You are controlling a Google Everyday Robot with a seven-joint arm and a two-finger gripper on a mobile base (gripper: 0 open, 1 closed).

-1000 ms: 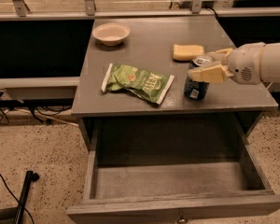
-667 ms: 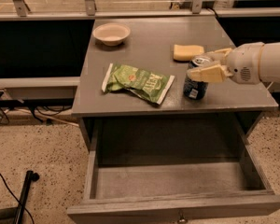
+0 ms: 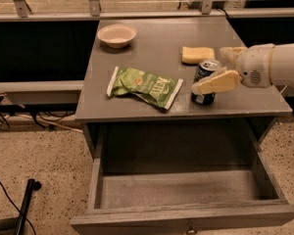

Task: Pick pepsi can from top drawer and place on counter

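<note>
The pepsi can (image 3: 204,83), dark blue with a silver top, stands upright on the counter (image 3: 152,53) near its front right edge. My gripper (image 3: 218,68) reaches in from the right with its tan fingers (image 3: 216,82) on either side of the can. One finger crosses in front of the can and the other sits behind it, with a wide gap showing. The jaws look open around the can. The top drawer (image 3: 186,190) is pulled out below the counter and holds nothing.
A green snack bag (image 3: 144,86) lies left of the can. A yellow sponge (image 3: 197,54) lies just behind the can. A pale bowl (image 3: 116,35) stands at the back left. A rail (image 3: 137,14) runs behind the counter. Cables (image 3: 24,209) lie on the floor at left.
The can and the gripper have hardly moved. The can stays standing on the counter between the fingers.
</note>
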